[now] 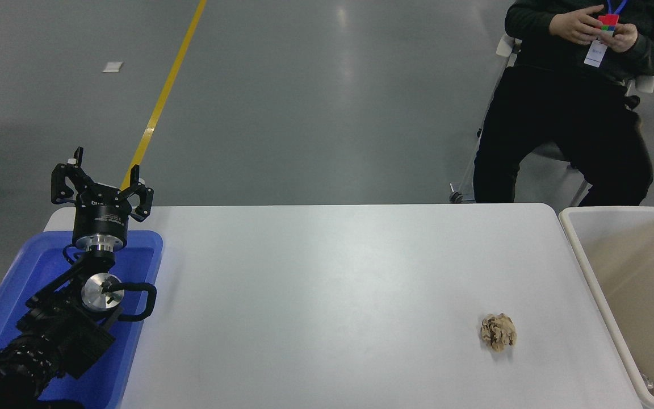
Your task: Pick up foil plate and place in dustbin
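Dustbin: cream-white, rectangular, thick rounded rim, beige inside; stands just beside table's right end. Foil plate not seen.

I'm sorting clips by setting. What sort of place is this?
Probably a lab or factory hall: grey floor with a yellow line, a robot arm's left pincer over a white table, a person seated nearby.

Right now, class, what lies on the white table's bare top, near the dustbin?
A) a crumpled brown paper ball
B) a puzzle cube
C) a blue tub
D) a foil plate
A: the crumpled brown paper ball sits alone on the white table, just left of the dustbin.
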